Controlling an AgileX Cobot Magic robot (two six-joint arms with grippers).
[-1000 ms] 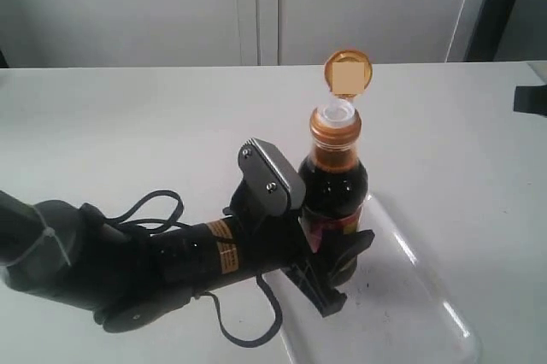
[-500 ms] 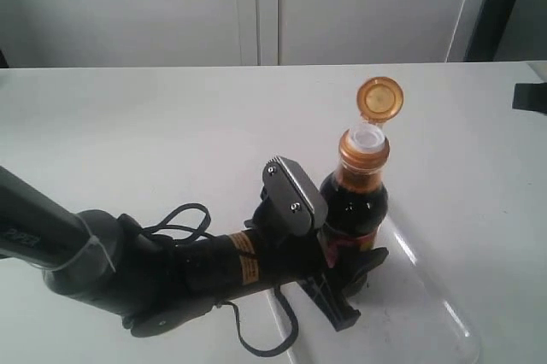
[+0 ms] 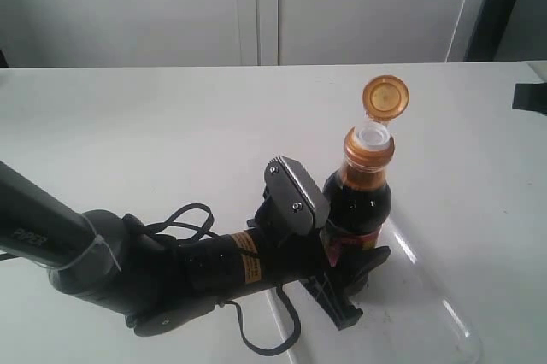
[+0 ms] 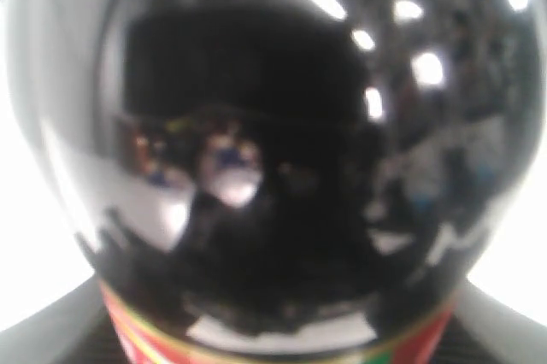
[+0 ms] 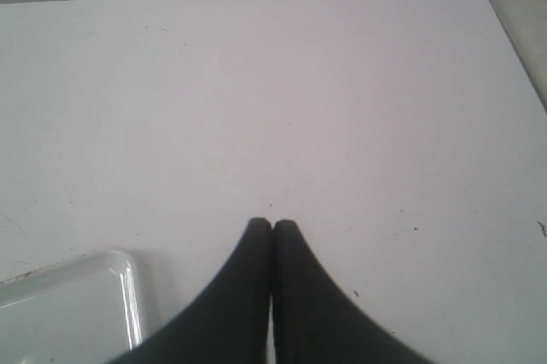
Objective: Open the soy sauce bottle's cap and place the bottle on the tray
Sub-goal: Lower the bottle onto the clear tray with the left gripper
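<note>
White tabletop below pale cabinet doors in the exterior view; left gripper clamped round the lower body of the soy sauce bottle, upright, cap flipped back off the white spout, base over the tray at the end nearest the arm, contact impossible to tell. Left wrist: only the bottle's dark glass and a strip of label. Right wrist: right gripper pinched together on nothing above bare table, tray corner nearby. Best lowered straight down, kept vertical against spilling through the open spout, released only once seated flat inside the rim
</note>
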